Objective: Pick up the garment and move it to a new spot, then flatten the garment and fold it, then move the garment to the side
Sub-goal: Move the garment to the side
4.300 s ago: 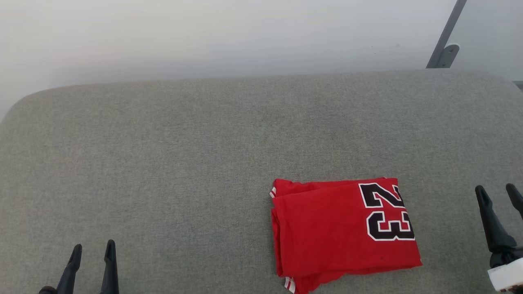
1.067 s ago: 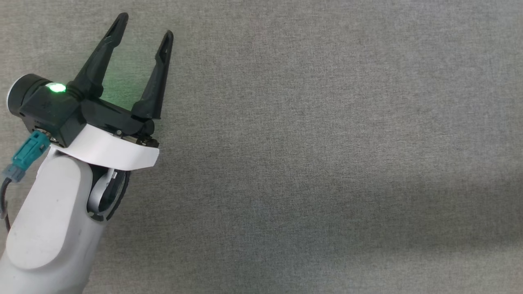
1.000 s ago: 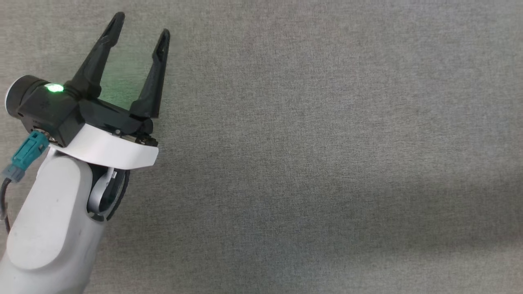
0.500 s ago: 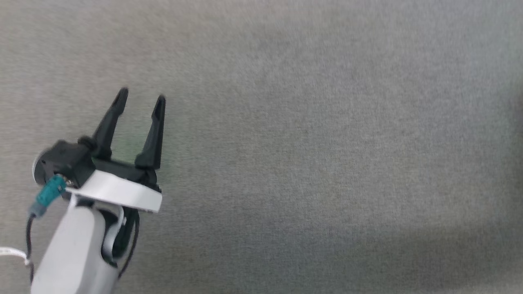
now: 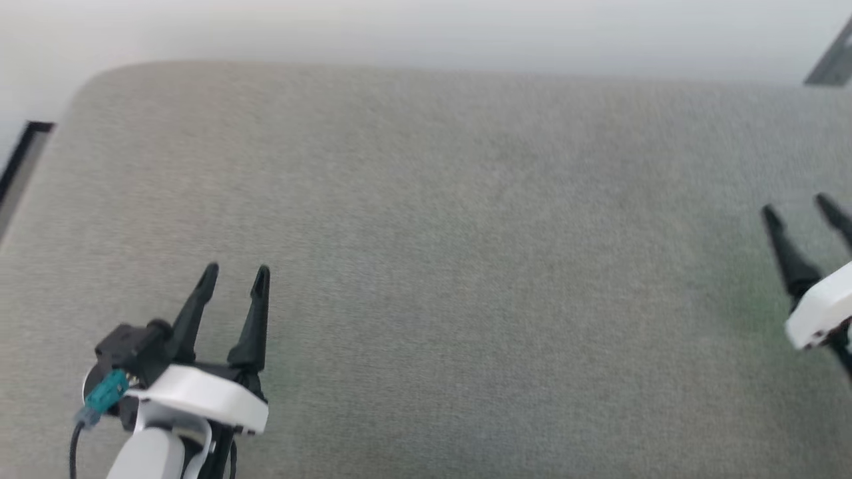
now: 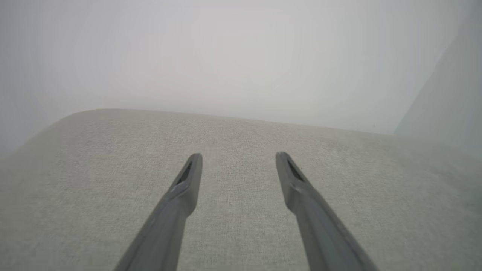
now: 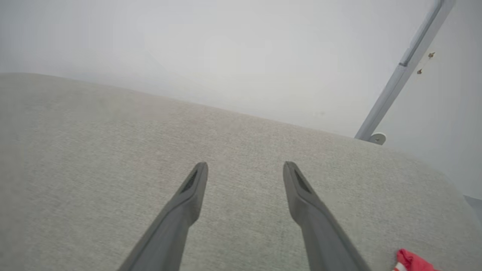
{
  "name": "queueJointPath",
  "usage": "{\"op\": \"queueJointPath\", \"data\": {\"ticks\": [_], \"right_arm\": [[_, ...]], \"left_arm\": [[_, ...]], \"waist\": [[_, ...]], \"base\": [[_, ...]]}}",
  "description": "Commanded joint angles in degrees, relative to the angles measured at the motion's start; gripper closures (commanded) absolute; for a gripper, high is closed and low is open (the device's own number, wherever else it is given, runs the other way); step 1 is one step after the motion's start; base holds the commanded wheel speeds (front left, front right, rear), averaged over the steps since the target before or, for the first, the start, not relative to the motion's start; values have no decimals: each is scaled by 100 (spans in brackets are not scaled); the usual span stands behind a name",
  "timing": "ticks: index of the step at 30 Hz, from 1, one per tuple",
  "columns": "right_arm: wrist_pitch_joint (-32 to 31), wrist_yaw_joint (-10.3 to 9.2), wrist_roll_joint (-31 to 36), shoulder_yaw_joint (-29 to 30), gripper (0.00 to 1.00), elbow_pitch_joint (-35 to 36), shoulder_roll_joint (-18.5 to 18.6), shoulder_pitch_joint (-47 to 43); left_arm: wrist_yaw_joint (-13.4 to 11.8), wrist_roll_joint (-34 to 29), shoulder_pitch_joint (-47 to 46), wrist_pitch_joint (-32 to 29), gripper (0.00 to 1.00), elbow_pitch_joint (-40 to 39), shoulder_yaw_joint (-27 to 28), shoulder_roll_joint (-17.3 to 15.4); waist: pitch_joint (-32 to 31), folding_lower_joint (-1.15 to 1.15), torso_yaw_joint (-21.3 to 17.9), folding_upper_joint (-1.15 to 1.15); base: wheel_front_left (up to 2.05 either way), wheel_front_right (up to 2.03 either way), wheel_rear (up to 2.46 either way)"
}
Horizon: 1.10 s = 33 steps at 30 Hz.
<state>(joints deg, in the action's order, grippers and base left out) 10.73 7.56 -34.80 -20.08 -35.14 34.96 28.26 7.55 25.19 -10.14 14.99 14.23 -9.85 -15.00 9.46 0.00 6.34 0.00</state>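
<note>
A small corner of the red garment (image 7: 412, 261), with white striped trim, pokes in at the bottom right edge of the right wrist view; the rest of it is out of view. My left gripper (image 5: 235, 273) is open over the bare grey cushion (image 5: 426, 233) at the lower left, nothing between its fingers (image 6: 188, 180). At the right edge, my right gripper (image 5: 795, 206) is open and empty too. In its own wrist view the right gripper (image 7: 244, 165) points at bare cushion, with the red corner to the right of its right finger.
The cushion's rounded far edge (image 5: 399, 66) meets a pale wall. A grey metal post (image 7: 399, 71) with a round foot stands behind the far right corner. A dark frame strip (image 5: 20, 159) runs along the left side.
The head camera has swung up and back, bringing the cushion's far edge, the wall and my right gripper into view. My left gripper has stayed open and now sits lower in the picture.
</note>
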Motion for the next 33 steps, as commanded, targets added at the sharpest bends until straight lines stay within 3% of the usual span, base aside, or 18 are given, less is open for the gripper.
{"op": "queueJointPath", "data": {"ticks": [1, 8, 14, 33], "right_arm": [[46, -15, -31, -10, 0, 22, -32, -103], [279, -15, -231, -155, 0, 262, -576, -554], [422, -15, -149, 53, 0, 455, -932, -816], [250, -12, 528, 1764, 0, 1936, -1511, -2646]], "left_arm": [[-15, 42, 70, 26, 0, 8, 18, 2], [-14, 94, 678, 26, 0, -12, 339, 31], [-15, 29, 1082, 26, 0, -118, 605, 100], [-14, -219, 1561, 26, 0, -658, 768, 215]], "waist": [[-237, 0, 196, 0], [-641, 0, 150, 0], [-771, 0, 5, 0], [-960, 0, 91, 0]], "base": [[0, 0, 0], [0, 0, 0], [0, 0, 0], [0, 0, 0]]}}
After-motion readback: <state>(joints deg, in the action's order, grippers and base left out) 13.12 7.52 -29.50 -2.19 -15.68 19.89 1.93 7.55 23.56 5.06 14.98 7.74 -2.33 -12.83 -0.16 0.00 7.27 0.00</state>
